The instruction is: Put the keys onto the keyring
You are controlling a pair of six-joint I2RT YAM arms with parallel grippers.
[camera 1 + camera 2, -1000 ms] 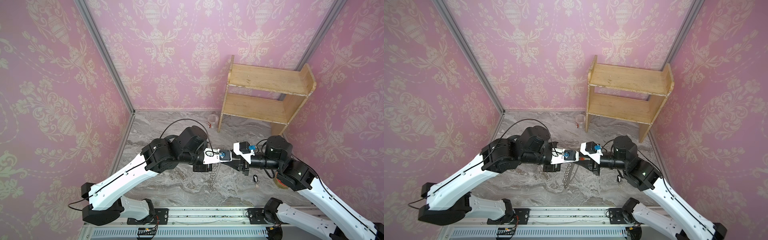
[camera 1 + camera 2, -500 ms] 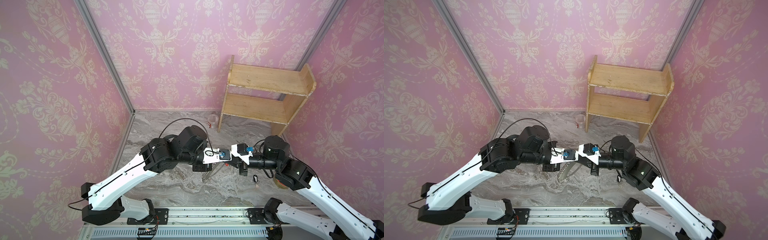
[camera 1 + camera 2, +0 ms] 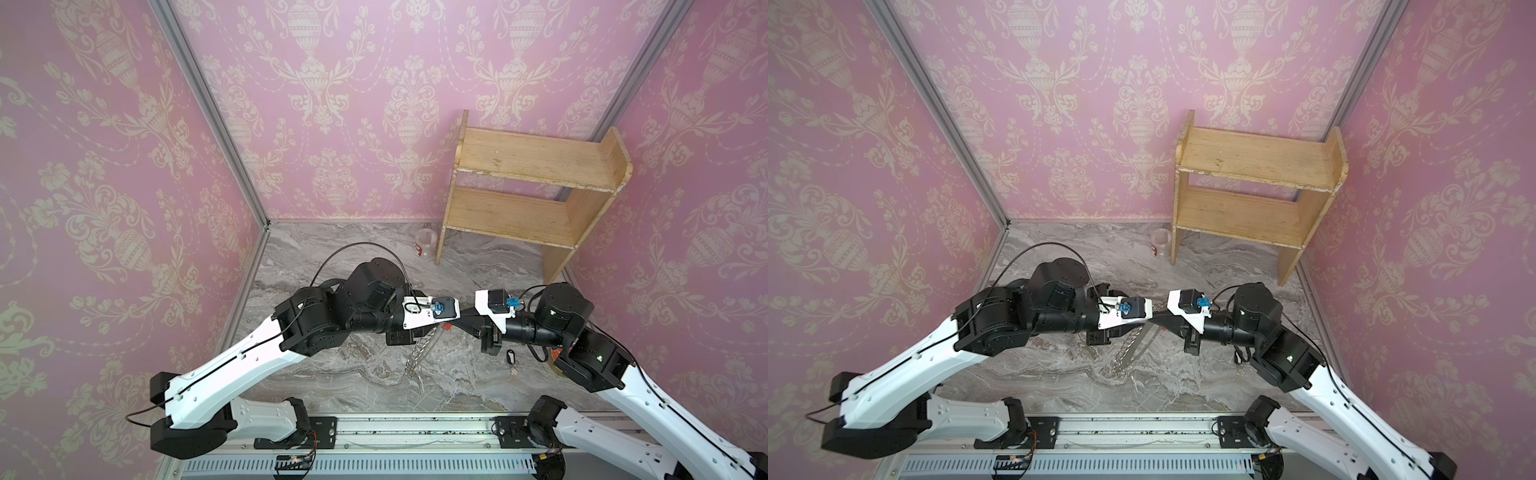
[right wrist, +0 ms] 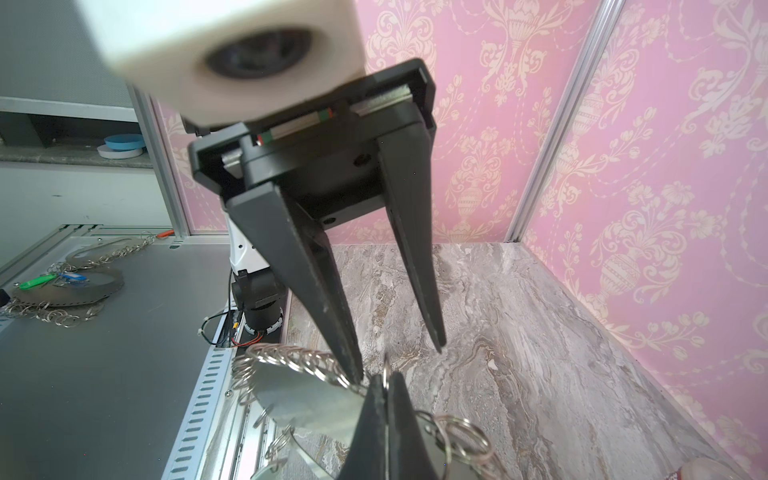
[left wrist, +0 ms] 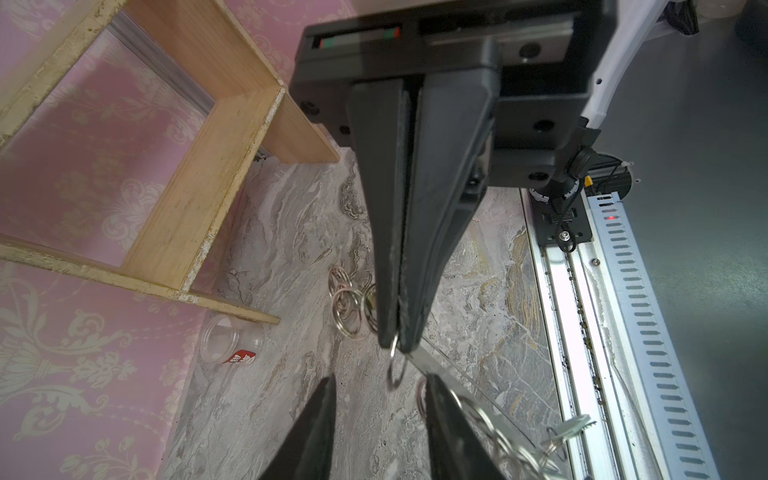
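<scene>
1. The right gripper (image 5: 395, 344) is clenched on one thin silvery split ring, the keyring (image 5: 392, 370). The ring stands edge-on, sticking out past the pressed-together fingertips.
2. The left gripper (image 5: 380, 378) faces it tip to tip with its jaws released. Its two fingers stand either side of the ring, and none of the views shows them touching it.
3. In the right wrist view the same meeting shows. The right gripper (image 4: 384, 380) pinches the ring, and the left gripper (image 4: 399, 361) is spread in front of it.
4. One chain (image 3: 419, 353) of linked rings hangs from the meeting point down to the marble-patterned tabletop (image 3: 332, 257). One flat grey strap (image 3: 1144, 345) hangs beside it.
5. One small red bit (image 3: 446, 327) sits just under the two grippers, too small to name.
6. One black fob (image 3: 510, 356) lies on the tabletop under the right arm, apart from the chain.
7. One pale-headed key (image 5: 575, 426) lies near the chain's low end by the rail. I cannot tell if it is linked on.
8. A cluster of split rings (image 5: 347, 301), at least three, hangs behind the right gripper.
9. One clear plastic jar (image 3: 424, 245) with a red label stands upright by the foot of the wooden shelf (image 3: 532, 195).
10. There is one such shelf, with two boards, standing in the back right corner.
</scene>
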